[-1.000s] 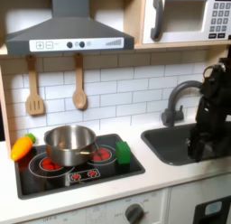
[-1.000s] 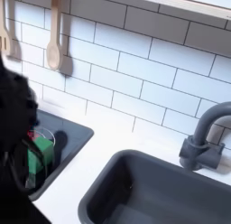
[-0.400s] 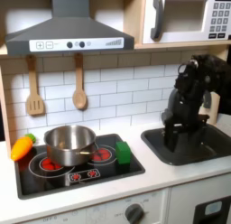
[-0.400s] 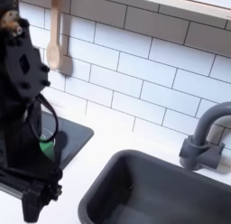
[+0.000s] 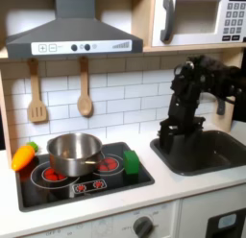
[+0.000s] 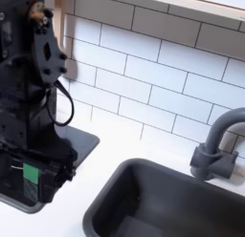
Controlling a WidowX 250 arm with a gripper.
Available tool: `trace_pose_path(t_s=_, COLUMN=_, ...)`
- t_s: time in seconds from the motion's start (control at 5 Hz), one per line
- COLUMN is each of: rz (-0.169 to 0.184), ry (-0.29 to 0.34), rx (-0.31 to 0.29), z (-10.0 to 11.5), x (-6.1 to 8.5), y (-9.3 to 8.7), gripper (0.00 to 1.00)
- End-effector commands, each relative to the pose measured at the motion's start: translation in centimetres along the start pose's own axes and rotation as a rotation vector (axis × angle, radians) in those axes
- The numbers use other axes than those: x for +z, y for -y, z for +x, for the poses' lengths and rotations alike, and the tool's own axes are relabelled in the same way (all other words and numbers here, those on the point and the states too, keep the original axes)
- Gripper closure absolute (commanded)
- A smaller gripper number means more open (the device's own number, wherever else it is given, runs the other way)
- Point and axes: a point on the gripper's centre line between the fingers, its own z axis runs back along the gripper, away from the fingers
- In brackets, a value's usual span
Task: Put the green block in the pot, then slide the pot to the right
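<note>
The green block (image 5: 131, 162) lies beside the right burner of the black cooktop (image 5: 58, 189), just right of the silver pot (image 5: 74, 153), which stands on the left burner. In the first exterior view my gripper (image 5: 167, 138) hangs open and holds nothing, above the white counter between cooktop and sink, to the right of the block and a little higher. In the second exterior view the black arm (image 6: 36, 97) stands at the left, and the green block (image 6: 31, 174) shows low behind the gripper's frame. The pot's inside is partly hidden by its rim.
An orange carrot (image 5: 23, 156) lies at the cooktop's left edge. The dark grey sink (image 5: 204, 153) with its faucet (image 6: 212, 150) is on the first exterior view's right. Two wooden utensils (image 5: 85, 96) hang on the tiled wall under the range hood.
The arm has swung from over the sink leftward toward the cooktop. The pot, the block and the carrot have not moved.
</note>
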Motion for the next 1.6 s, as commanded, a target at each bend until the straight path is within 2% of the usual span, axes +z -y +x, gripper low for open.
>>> trace_pose_path(t_s=0.0, rz=0.012, ry=0.013, rx=0.012, z=3.1, x=-1.0, y=-1.5, gripper=0.0)
trace_pose_path(t_s=0.6, rz=0.028, ry=0.011, rx=0.022, z=6.5, x=-2.8, y=-4.1, gripper=0.0)
trace_pose_path(t_s=1.2, rz=0.02, ry=-0.035, rx=-0.039, z=7.9, x=-5.9, y=-4.3, gripper=0.0)
trace_pose_path(t_s=1.4, rz=0.019, ry=-0.047, rx=-0.038, z=8.1, x=-6.7, y=-4.2, gripper=0.0)
